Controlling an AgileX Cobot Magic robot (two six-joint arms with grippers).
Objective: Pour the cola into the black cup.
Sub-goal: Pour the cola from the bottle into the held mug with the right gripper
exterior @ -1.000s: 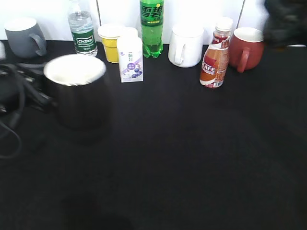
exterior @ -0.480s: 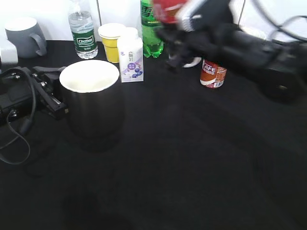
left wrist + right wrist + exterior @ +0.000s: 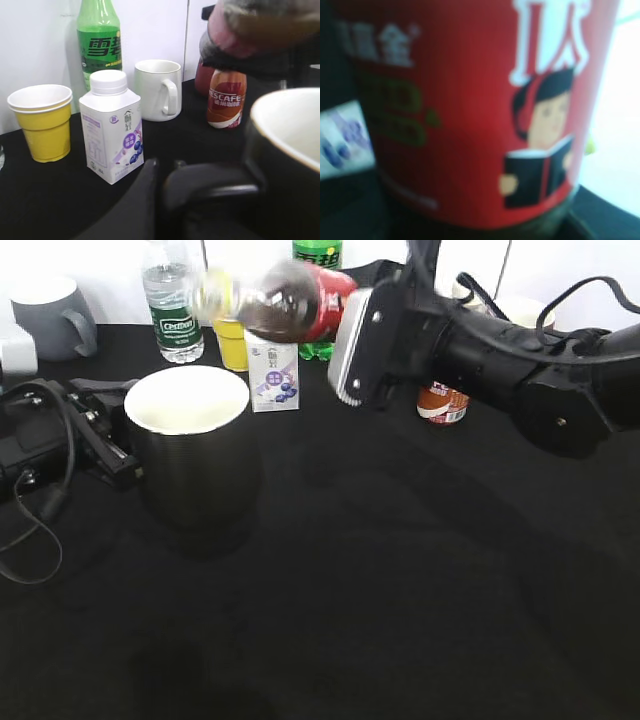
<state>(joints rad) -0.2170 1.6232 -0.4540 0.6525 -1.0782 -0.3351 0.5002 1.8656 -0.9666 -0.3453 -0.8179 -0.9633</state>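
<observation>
The cola (image 3: pixel 290 298) lay tipped almost flat in my right gripper (image 3: pixel 352 345), neck toward the left, its blurred mouth up above and just behind the rim of the black cup (image 3: pixel 190 455). Half a second earlier the bottle had only just swung into the exterior view near the green soda bottle (image 3: pixel 316 252); a second earlier my right arm was barely in frame at all. So I had carried it across and begun the tilt, and I judged the pour was about to start, though no stream showed yet. My right jaws pinched the bottle at its red label (image 3: pixel 470 100), which filled the right wrist view. My left gripper (image 3: pixel 100 435) sat against the cup's left side, seemingly at the handle; whether those jaws were pressed on it I could not tell. Behind stood the milk carton (image 3: pixel 111 125), yellow paper cups (image 3: pixel 42 120), white mug (image 3: pixel 159 89) and small coffee bottle (image 3: pixel 226 102).
</observation>
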